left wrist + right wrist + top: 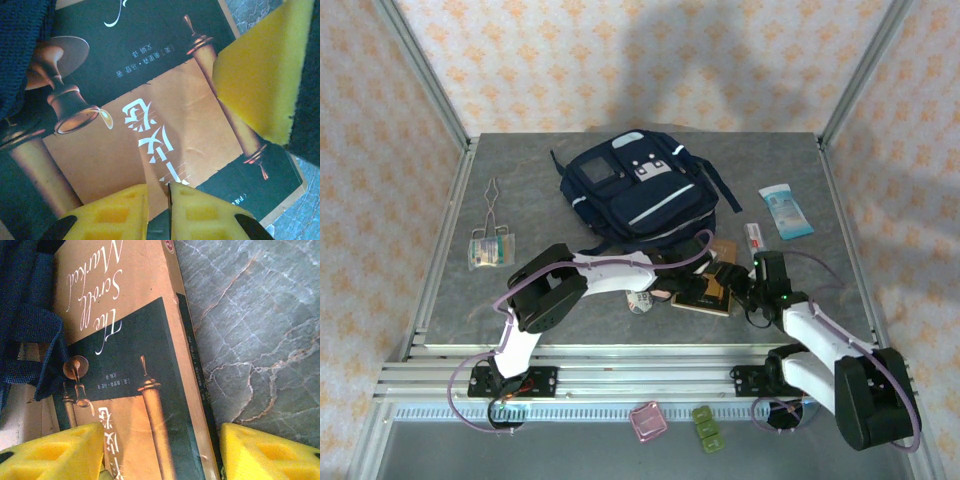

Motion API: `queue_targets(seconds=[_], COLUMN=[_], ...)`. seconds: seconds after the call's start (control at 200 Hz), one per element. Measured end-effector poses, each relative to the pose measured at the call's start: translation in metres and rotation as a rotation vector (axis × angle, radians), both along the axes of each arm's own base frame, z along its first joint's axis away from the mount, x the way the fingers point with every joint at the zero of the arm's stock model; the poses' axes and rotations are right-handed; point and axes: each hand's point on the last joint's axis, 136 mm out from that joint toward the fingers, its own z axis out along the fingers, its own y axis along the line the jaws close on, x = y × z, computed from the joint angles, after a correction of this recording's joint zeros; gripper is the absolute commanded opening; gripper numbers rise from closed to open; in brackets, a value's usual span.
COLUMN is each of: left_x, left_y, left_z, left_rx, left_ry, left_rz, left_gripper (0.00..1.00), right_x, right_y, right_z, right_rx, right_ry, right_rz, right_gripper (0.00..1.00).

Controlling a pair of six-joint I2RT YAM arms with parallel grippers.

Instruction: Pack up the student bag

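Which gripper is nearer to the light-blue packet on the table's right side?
Right. The right gripper is at the book's right edge, close to the light-blue packet; the left gripper is farther left.

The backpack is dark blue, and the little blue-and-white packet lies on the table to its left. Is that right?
Not quite. The backpack is dark blue, but the blue-and-white packet lies on the table to its right, not its left. The top view shows it.

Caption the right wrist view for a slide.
Right gripper, jaws open, at a book lying on the grey table next to the student bag.
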Motion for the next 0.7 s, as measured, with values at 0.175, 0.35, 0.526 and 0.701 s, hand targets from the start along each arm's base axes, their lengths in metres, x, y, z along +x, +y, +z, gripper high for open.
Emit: queue_targets(seconds=[0.175, 0.35, 0.526, 0.701], left_x=[0.000, 0.002, 0.004, 0.004], left_y=[0.001, 0.006, 0.013, 0.015], left_z=[-0.001, -0.001, -0.002, -0.001], left_rx=[-0.007, 0.006, 0.019, 0.019], left_ry=[-0.005, -0.015, -0.023, -0.027], left_rz=[0.000, 0.015, 0.028, 0.033], left_gripper=[0.16, 0.15, 0.15, 0.14], right_x=[0.000, -0.002, 0.006, 0.007], right_y=[0.003, 0.011, 0.025, 0.030], right_z=[0.002, 0.011, 0.036, 0.042], right_rx=[0.048, 0.139, 0.245, 0.293], right_ry=[-0.044, -0.113, -0.212, -0.251], right_rz=[0.005, 0.016, 0.054, 0.069], right_gripper=[0.55, 0.52, 0.49, 0.50])
